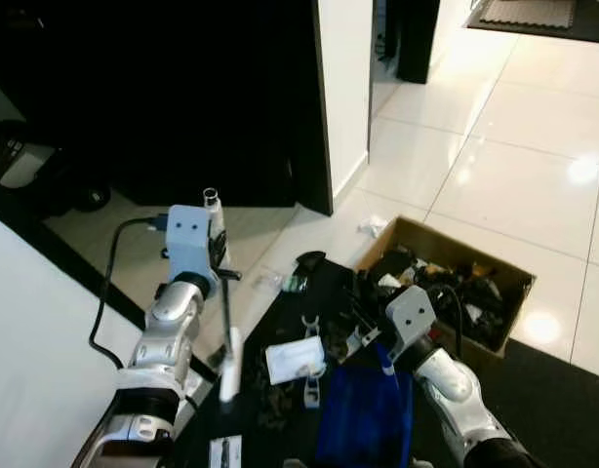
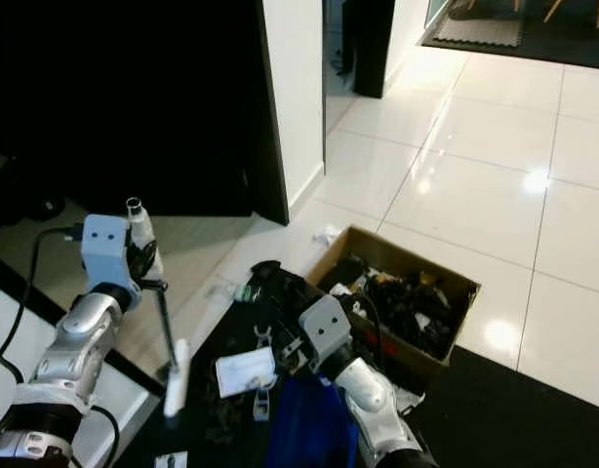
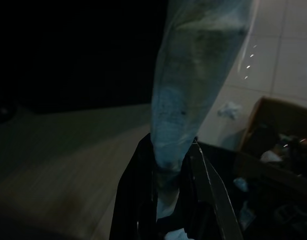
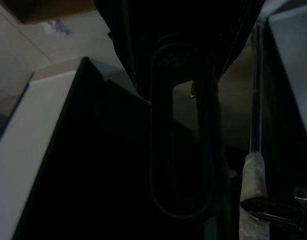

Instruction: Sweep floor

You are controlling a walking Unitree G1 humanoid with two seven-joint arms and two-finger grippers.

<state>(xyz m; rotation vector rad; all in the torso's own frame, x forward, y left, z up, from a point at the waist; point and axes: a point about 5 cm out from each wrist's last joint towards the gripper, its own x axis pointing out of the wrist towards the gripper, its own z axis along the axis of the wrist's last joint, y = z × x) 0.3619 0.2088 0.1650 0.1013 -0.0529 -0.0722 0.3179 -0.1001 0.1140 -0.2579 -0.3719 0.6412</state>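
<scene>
Left tool (image 3: 166,200) is raised at the robot's left, fingers pinched on a translucent pale handle (image 3: 193,85). Left wrist view shows that grip close up; the handle runs up and away from the black fingers (image 3: 131,200).

Eye views add what the wrist cam misses: a thin dark rod (image 1: 226,302) drops from the left tool to a white wrapped section (image 1: 228,366) near the floor. It looks like the sweeping tool, but the head end sits on a dark mat (image 2: 495,409) and I can't make it out.

Right tool (image 1: 353,336) is low and centre, reaching toward the clutter beside a blue object (image 1: 363,414). Can't tell whether its fingers are spread or pressed together: eye views hide them behind the wrist block, and the right wrist view is near black. That view does show a dark looped outline (image 4: 178,145) straight ahead, plus the rod with its white wrap (image 4: 253,185) off to one side.

Open cardboard box (image 2: 465,292) full of dark junk sits on the white tiled floor (image 2: 475,166), just beyond the right arm. Crumpled white scrap (image 2: 326,235) lies on the tiles near the box's far corner; left wrist view picks it up too. White tag or paper (image 1: 295,359) lies between the two arms.
</scene>
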